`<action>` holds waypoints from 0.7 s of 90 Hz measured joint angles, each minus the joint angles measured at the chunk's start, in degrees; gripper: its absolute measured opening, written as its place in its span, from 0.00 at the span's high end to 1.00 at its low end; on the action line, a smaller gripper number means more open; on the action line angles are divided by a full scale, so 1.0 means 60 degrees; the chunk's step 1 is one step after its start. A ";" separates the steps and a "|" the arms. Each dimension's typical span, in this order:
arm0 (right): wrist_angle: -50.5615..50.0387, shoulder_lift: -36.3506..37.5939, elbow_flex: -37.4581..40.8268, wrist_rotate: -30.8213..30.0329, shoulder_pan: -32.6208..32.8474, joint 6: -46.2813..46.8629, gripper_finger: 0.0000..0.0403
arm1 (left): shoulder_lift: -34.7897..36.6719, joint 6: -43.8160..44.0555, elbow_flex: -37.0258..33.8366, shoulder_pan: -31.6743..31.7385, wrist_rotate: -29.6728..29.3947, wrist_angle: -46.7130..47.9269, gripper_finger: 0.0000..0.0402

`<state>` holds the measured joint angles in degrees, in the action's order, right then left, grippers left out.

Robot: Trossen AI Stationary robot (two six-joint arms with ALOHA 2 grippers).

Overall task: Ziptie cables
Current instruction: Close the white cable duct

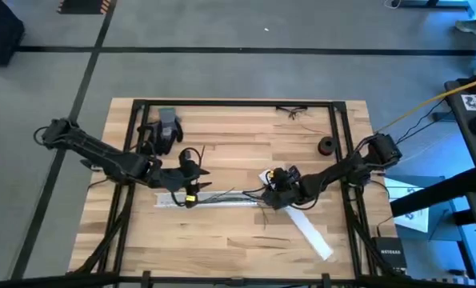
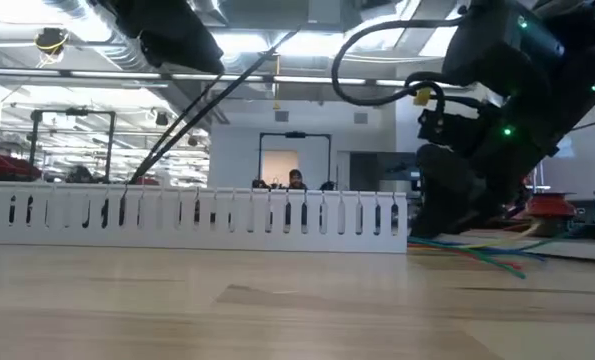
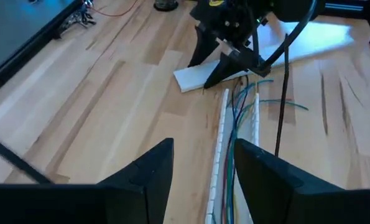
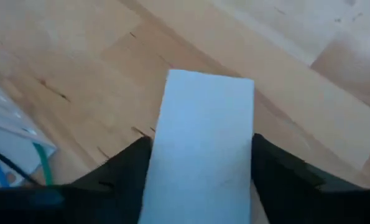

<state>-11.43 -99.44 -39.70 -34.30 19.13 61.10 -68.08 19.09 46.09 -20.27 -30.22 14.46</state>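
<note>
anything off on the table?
Yes. The cables aren't bunched: coloured strands fan out past the slotted strip's end. The flat white cover strip lies skewed across the boards, its end between the right gripper's fingers.

Grey floor (image 1: pixel 246 76) crossed by black tape lines (image 1: pixel 246 50); bright ceiling lights (image 2: pixel 277 45) overhead.

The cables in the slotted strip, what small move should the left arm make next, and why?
Probably ease the left gripper down over the cables: its fingers are open above the slotted strip, where the strands lie loose and spill out near the right gripper.
</note>
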 joint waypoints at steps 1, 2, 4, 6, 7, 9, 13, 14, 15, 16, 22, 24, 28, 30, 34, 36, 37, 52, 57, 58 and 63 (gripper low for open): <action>0.0001 0.0000 0.0000 0.0000 -0.0002 -0.0009 0.47 | 0.0000 0.0000 0.0000 0.0000 0.0000 0.0000 0.59; 0.0001 -0.0002 0.0002 0.0002 -0.0005 -0.0019 0.47 | 0.0001 0.0000 0.0000 0.0000 -0.0003 -0.0003 0.59; 0.0004 -0.0006 0.0004 0.0004 -0.0006 -0.0051 0.47 | 0.0002 0.0000 0.0000 0.0000 -0.0002 -0.0007 0.59; 0.0009 -0.0007 0.0004 0.0004 -0.0006 -0.0102 0.47 | 0.0000 0.0000 0.0000 0.0000 -0.0002 -0.0007 0.59; 0.0013 -0.0007 0.0004 0.0004 -0.0006 -0.0129 0.47 | 0.0002 0.0000 0.0000 0.0000 -0.0003 -0.0007 0.59; 0.0023 -0.0007 0.0004 0.0004 -0.0006 -0.0168 0.47 | 0.0002 0.0000 0.0000 0.0000 -0.0003 -0.0007 0.59; 0.0049 -0.0006 0.0013 0.0000 -0.0010 -0.0231 0.47 | -0.0002 0.0000 0.0000 0.0000 -0.0003 -0.0010 0.59; 0.0055 -0.0001 0.0015 0.0000 -0.0010 -0.0259 0.47 | -0.0002 0.0000 0.0000 0.0000 -0.0002 -0.0013 0.59; 0.0064 0.0014 0.0015 0.0000 -0.0010 -0.0302 0.47 | -0.0002 0.0000 0.0000 0.0000 0.0000 -0.0018 0.59; 0.0073 0.0028 0.0016 0.0000 -0.0010 -0.0363 0.47 | -0.0002 0.0000 0.0000 0.0000 -0.0002 -0.0025 0.59; 0.0142 0.0162 0.0032 0.0085 -0.0014 -0.0805 0.47 | 0.0002 -0.0050 0.0000 0.0002 -0.0004 -0.0098 0.59; 0.0172 0.0236 0.0045 0.0125 -0.0014 -0.0915 0.47 | 0.0000 -0.0077 0.0000 0.0000 -0.0004 -0.0118 0.59; 0.0071 0.0434 0.0061 0.0267 -0.0018 -0.1175 0.46 | 0.0002 -0.0145 0.0006 0.0000 -0.0004 -0.0149 0.59; 0.0004 0.0538 0.0076 0.0311 -0.0021 -0.1316 0.46 | 0.0002 -0.0176 0.0007 0.0000 -0.0004 -0.0167 0.59; -0.0067 0.0778 0.0095 0.0344 -0.0017 -0.1578 0.45 | 0.0002 -0.0191 0.0009 0.0000 -0.0003 -0.0250 0.59; -0.0046 0.0917 0.0095 0.0381 -0.0017 -0.1745 0.45 | 0.0002 -0.0197 0.0015 0.0000 -0.0004 -0.0317 0.59; -0.0025 0.0990 0.0095 0.0412 -0.0017 -0.1829 0.45 | 0.0002 -0.0199 0.0017 0.0000 -0.0001 -0.0341 0.59; 0.0170 0.1869 0.0069 0.1051 -0.0014 -0.3155 0.45 | 0.0002 -0.0336 0.0018 0.0000 0.0000 -0.0451 0.59; 0.0416 0.2071 0.0068 0.1412 -0.0014 -0.3693 0.45 | 0.0002 -0.0413 0.0018 0.0000 0.0003 -0.0533 0.59; 0.0485 0.2116 0.0065 0.1497 -0.0014 -0.3833 0.45 | 0.0002 -0.0434 0.0018 0.0000 0.0008 -0.0547 0.59; 0.0874 0.2229 0.0058 0.1945 -0.0014 -0.4489 0.44 | 0.0002 -0.0450 0.0022 0.0000 0.0160 -0.0554 0.59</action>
<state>-6.18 -86.07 -39.36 -22.63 19.05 34.17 -68.07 16.39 46.22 -20.27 -29.26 11.13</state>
